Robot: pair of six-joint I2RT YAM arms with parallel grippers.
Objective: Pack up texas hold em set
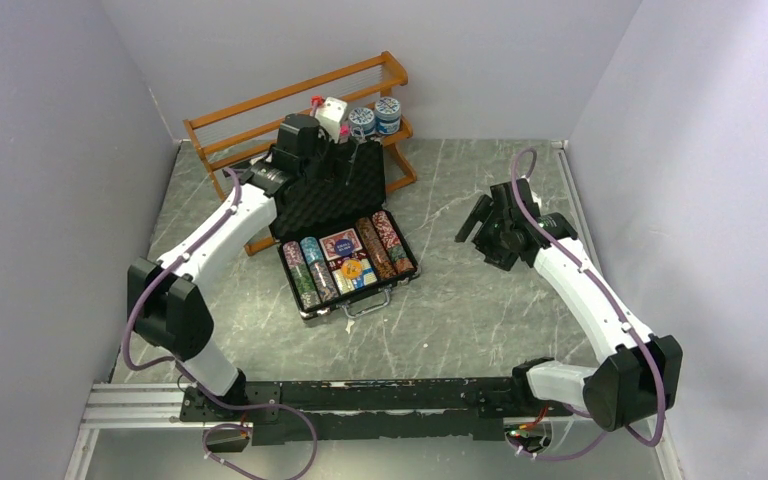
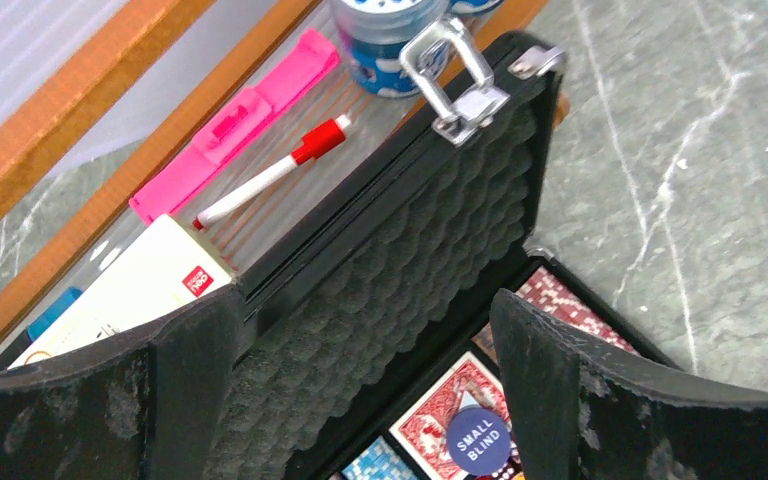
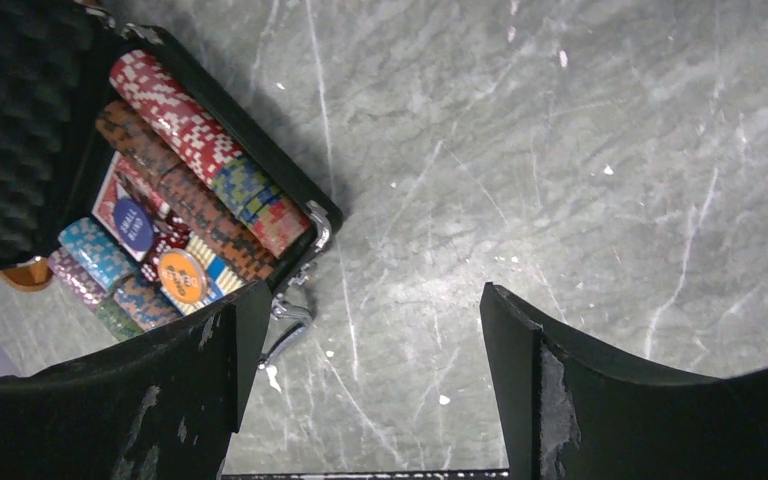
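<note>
Briefcase sits open on the marble-patterned table, left of centre, with its metal handle on the near side. The lid stands up on the far side, foam lining facing near, close in front of the orange wooden rack.

Tray contents:
- chip stacks lie in rows down the left and right sides
- a red card deck lies in the middle, with a dark blue "SMALL BLIND" disc on it
- an orange disc lies nearer the handle
- small red pieces beside it may be dice, too small to be sure

Left gripper: at the lid's top edge, jaws spread wide. From the wrist view the fingers stand either side of the foam face. Nothing is pinched, and I cannot tell whether they touch the lid. A metal latch sticks up from the lid's edge.

Right gripper: over bare table to the right of the case and well apart from it. Jaws are spread with only the table surface showing between them.

On the rack behind the lid:
- two blue-and-white jars
- a white box
- a pink flat object
- a red-capped marker
</note>
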